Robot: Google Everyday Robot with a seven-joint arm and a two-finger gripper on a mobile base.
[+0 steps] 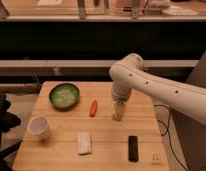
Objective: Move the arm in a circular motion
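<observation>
Wooden table (108, 152), dark shelves (71, 64) behind. Arm (156, 86) extended from right. Gripper (117, 111) hung tip-down over table middle, near red item (93, 107) to its left, apart; grip state: couldn't tell. Circle room looked tightest leftward.

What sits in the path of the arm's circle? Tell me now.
Nothing touches the arm or its end effector, which hangs well above the table. Nearest is the pale block under it, then the small red item, on the side of the green bowl, apart from it; a wide, low circle might brush it.
</observation>
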